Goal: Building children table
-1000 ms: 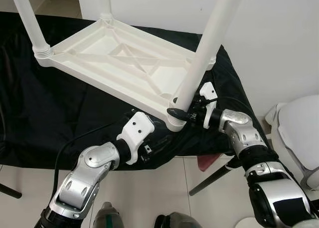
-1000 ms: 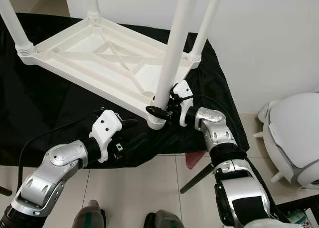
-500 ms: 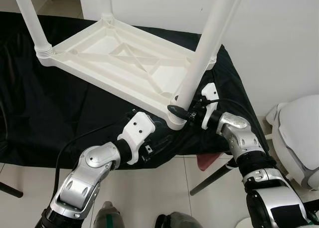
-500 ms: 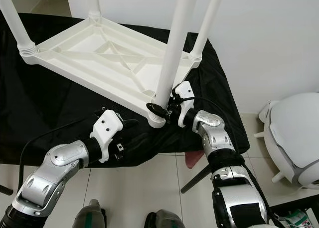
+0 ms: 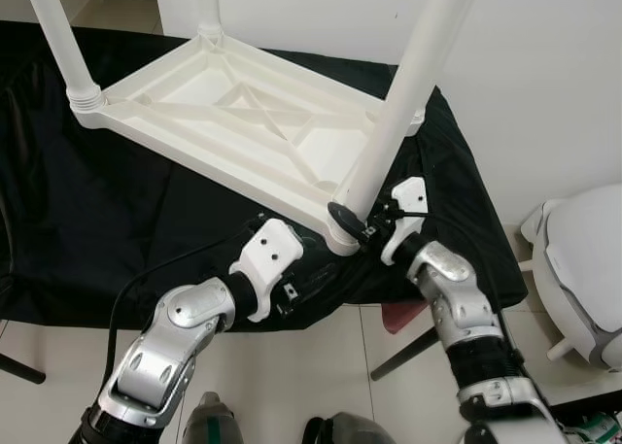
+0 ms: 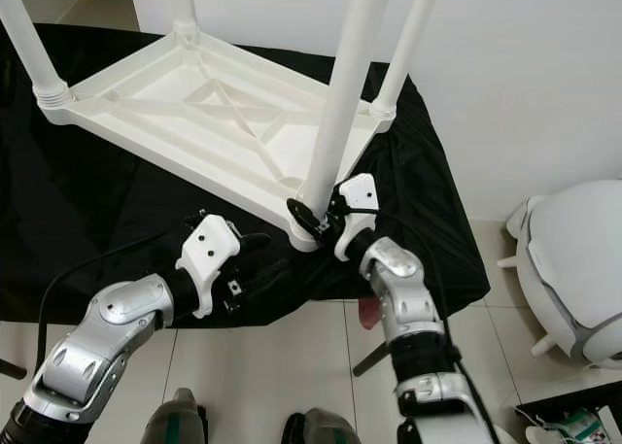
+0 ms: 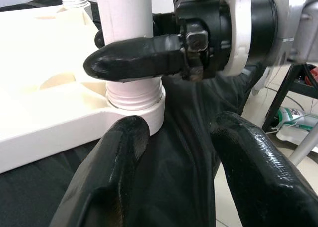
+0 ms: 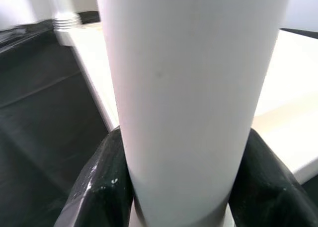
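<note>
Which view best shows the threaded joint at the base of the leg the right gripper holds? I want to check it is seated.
The left wrist view: the threaded joint shows close, entering the tabletop's corner socket, with the right gripper around the leg just above. Both eye views show it small, partly behind that gripper. The right wrist view shows mostly the leg.

cloth: black sheet (image 5: 117,221) draped over the work surface, wrinkly, hanging off the near edge
floor: pale tiles (image 5: 321,366) with dark grout lines
wall: plain white (image 5: 544,75) behind
right side: rounded white and grey plastic thing (image 5: 583,269) on the floor
under cloth: dark slanted leg (image 5: 403,352), reddish bit (image 5: 403,316) beside it
</note>
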Tool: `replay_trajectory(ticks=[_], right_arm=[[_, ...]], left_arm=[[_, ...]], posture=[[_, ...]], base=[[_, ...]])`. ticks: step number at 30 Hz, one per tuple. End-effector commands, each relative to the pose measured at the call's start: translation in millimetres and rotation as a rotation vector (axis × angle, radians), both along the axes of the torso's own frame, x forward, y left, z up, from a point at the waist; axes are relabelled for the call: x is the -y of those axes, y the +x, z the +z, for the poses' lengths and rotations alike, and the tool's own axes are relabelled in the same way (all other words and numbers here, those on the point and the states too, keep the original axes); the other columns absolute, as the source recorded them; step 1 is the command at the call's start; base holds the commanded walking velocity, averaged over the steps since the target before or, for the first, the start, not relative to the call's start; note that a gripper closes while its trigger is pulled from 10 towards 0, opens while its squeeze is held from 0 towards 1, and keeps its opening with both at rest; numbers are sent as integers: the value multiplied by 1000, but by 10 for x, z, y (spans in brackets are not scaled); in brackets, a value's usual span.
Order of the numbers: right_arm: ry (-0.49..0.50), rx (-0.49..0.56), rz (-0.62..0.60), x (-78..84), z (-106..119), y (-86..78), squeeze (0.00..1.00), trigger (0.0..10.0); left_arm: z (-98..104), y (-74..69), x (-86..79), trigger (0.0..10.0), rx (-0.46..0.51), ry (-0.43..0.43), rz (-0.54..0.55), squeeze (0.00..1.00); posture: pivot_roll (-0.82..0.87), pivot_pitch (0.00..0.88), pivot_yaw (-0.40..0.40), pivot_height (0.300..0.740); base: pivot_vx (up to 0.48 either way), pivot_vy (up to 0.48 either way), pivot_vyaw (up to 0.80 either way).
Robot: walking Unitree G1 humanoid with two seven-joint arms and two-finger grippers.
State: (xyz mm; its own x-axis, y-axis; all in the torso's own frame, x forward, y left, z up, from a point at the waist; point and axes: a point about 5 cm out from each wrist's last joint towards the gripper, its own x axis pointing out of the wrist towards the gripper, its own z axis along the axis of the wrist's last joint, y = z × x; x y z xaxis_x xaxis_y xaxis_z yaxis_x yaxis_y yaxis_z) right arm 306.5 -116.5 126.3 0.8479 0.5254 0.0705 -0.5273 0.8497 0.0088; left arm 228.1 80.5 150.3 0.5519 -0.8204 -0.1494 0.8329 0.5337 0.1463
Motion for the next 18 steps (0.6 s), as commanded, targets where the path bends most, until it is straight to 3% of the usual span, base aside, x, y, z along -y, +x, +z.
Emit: replay_trajectory(ticks=[1, 3, 6, 15, 16, 17, 18], right_arm=[[2, 6, -147, 133, 52, 25, 0, 0], [2, 6, -147, 133, 52, 25, 0, 0], [-15, -47, -373, 141, 25, 39, 0, 0], [-2, -87, -463, 89, -5, 5, 0, 0], [7, -109, -452, 74, -23, 4, 0, 2510], [17, -128, -418, 60, -42, 10, 0, 10000], [17, -128, -418, 60, -42, 10, 0, 10000]], left_arm=[[2, -22, 30, 10000, -2, -7, -5, 0], [2, -22, 30, 10000, -2, -7, -5, 0], [-3, -26, 39, 10000, 0, -7, -7, 0], [-6, -26, 39, 10000, 3, -7, 1, 0], [-8, -27, 37, 10000, 2, -8, 3, 0], [-9, -28, 38, 10000, 2, -8, 2, 0], [-9, -28, 38, 10000, 2, -8, 2, 0]], posture=[[31, 11, -99, 740], [31, 11, -99, 740], [40, 0, -115, 740], [46, 0, -121, 740], [45, 0, -119, 740], [45, 0, -119, 740], [45, 0, -119, 740]], base=[[0, 0, 0], [0, 0, 0], [0, 0, 0], [0, 0, 0], [0, 0, 0], [0, 0, 0], [0, 0, 0]])
